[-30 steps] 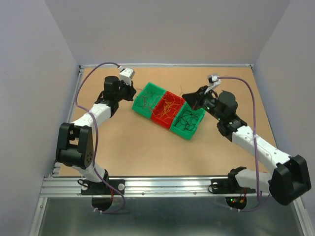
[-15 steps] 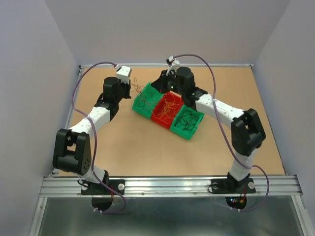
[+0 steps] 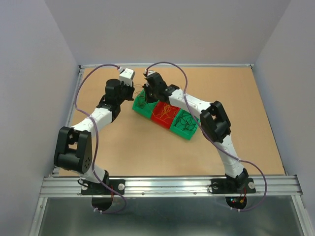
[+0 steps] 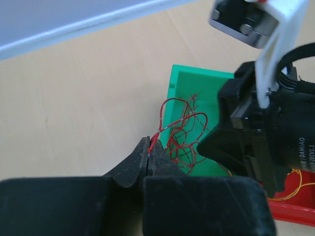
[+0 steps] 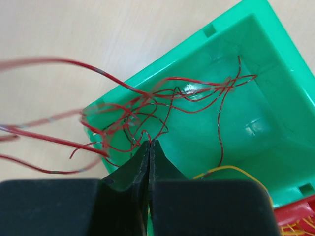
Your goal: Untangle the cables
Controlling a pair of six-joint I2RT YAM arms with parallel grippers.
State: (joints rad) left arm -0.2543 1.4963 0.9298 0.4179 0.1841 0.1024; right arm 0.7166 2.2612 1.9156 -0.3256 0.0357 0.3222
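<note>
The cables are thin curly strands sorted in three joined bins. A tangle of red cables point(image 5: 147, 105) with a few black ones fills the left green bin point(image 3: 140, 109) and spills over its rim. My left gripper point(image 4: 149, 145) is shut on a red cable point(image 4: 174, 105) just outside that bin's corner. My right gripper point(image 5: 149, 143) is shut on another red strand inside the same bin point(image 5: 256, 93). In the top view the left gripper point(image 3: 133, 90) and the right gripper point(image 3: 147, 97) stand close together. Orange and yellow cables lie in the red bin point(image 3: 156, 119), black ones in the right green bin point(image 3: 188, 134).
The right arm's black wrist body point(image 4: 266, 132) fills the right of the left wrist view, close to my left fingers. A yellow strand point(image 5: 231, 170) reaches from the red bin point(image 5: 295, 216) into the green one. Bare brown table point(image 3: 147, 152) lies around the bins, with walls at the back and sides.
The right arm has swung from the right end of the bins across to the left green bin. The left arm has barely moved and both grippers stayed shut.
</note>
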